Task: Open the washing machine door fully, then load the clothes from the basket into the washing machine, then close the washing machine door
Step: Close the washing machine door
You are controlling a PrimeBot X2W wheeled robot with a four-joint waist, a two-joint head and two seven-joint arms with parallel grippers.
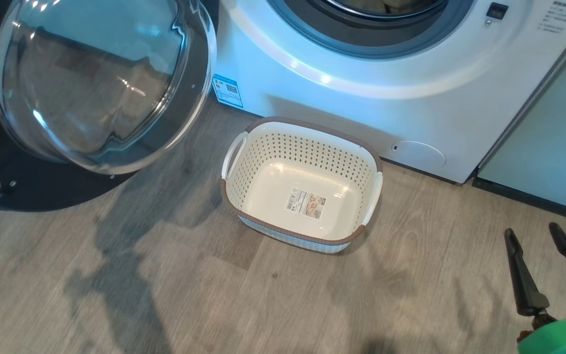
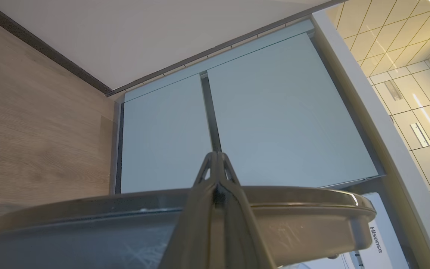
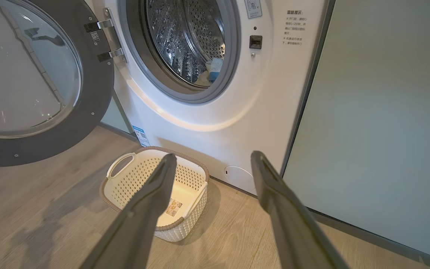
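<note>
Rather dim, uneven indoor light fills the room. In the head view a soft dark shadow sprawls over the wooden floor (image 1: 130, 295) left of the basket (image 1: 302, 142), and a bright arc of glare curves across the white washing machine (image 1: 322, 78). The glass of its door (image 1: 101, 83) carries pale reflections and small highlights. In the left wrist view warm light streaks cross the yellow tiles (image 2: 416, 112); the left tool (image 2: 217, 179) and the door rim look soft. In the right wrist view the right tool (image 3: 213, 157) has fingers (image 3: 144, 209) blurred near the lens, and the cabinet (image 3: 379, 112) edge bows.
</note>
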